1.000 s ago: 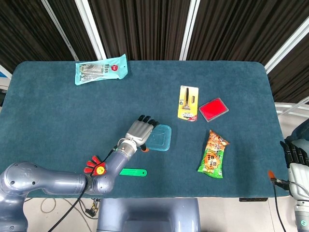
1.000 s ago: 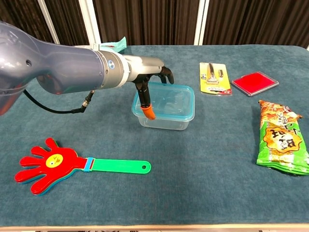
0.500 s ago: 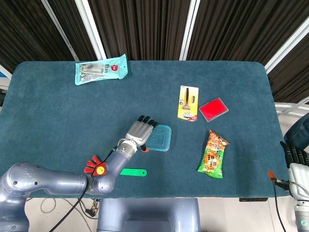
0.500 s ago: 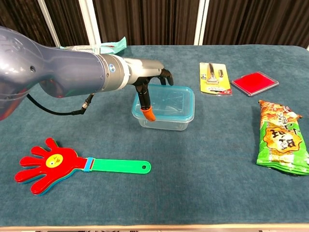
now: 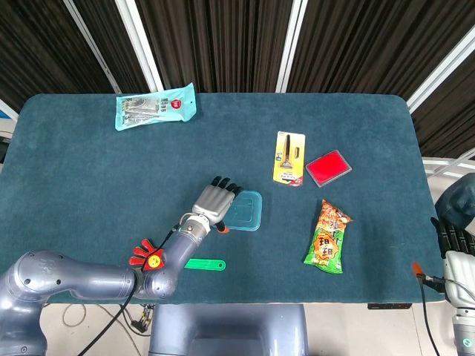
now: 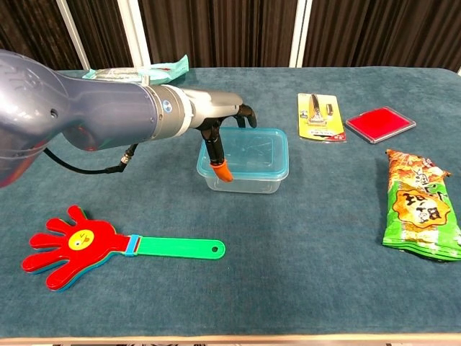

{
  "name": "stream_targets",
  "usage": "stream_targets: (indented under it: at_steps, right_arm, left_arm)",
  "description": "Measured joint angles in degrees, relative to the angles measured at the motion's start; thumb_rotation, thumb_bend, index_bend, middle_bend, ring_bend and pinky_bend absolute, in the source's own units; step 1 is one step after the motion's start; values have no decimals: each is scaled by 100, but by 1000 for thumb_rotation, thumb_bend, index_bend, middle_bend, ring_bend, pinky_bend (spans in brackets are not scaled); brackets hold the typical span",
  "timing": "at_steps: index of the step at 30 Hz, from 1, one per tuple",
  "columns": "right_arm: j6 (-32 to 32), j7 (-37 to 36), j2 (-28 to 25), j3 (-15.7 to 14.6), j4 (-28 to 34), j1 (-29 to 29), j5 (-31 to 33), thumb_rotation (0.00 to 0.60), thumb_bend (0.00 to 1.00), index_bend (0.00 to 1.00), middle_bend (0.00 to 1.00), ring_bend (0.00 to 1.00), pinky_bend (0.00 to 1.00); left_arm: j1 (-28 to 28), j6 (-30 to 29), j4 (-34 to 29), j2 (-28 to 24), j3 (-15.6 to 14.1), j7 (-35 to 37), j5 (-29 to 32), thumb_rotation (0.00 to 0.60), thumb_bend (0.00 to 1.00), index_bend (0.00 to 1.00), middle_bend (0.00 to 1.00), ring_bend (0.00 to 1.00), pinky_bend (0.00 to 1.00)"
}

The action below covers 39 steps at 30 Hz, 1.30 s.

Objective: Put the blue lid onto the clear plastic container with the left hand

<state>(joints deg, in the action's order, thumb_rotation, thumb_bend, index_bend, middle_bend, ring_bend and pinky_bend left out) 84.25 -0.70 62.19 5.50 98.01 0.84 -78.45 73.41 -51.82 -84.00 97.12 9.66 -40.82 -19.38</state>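
Observation:
The clear plastic container [image 6: 248, 178] stands mid-table with the blue lid [image 6: 256, 146] lying flat on top of it; from the head view only the lid [image 5: 246, 210] shows. My left hand [image 6: 220, 120] hovers at the container's left end. Its dark fingers curl at the lid's back edge, and its orange-tipped thumb [image 6: 222, 171] hangs down at the front wall. The thumb and fingers do not clamp anything. From above, the left hand [image 5: 214, 203] covers the lid's left edge. My right hand [image 5: 451, 239] hangs off the table's right edge, holding nothing.
A red hand-shaped clapper with a green handle [image 6: 83, 246] lies front left. A green snack bag [image 6: 421, 213], a red case [image 6: 379, 123] and a yellow carded razor pack [image 6: 320, 115] lie to the right. A teal packet [image 5: 154, 106] sits at the far left.
The left forearm has swung slightly toward me and the thumb tip sits a little lower. The lid and container have shifted very slightly left.

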Motion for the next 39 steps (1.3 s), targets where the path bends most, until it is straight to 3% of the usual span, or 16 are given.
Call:
stream_targets:
  at_steps: [19, 39]
  right_arm:
    - [-2, -23, -9, 2, 6, -2, -8, 600, 336, 0, 14, 0, 0]
    - [0, 64, 0, 7, 4, 4, 4, 600, 336, 0, 14, 0, 0]
  left_arm:
    - [-56, 136, 142, 70, -12, 5, -44, 600, 208, 103, 79, 0, 0]
    - [-75, -153, -40, 31, -62, -274, -244, 600, 152, 37, 1, 0, 0]
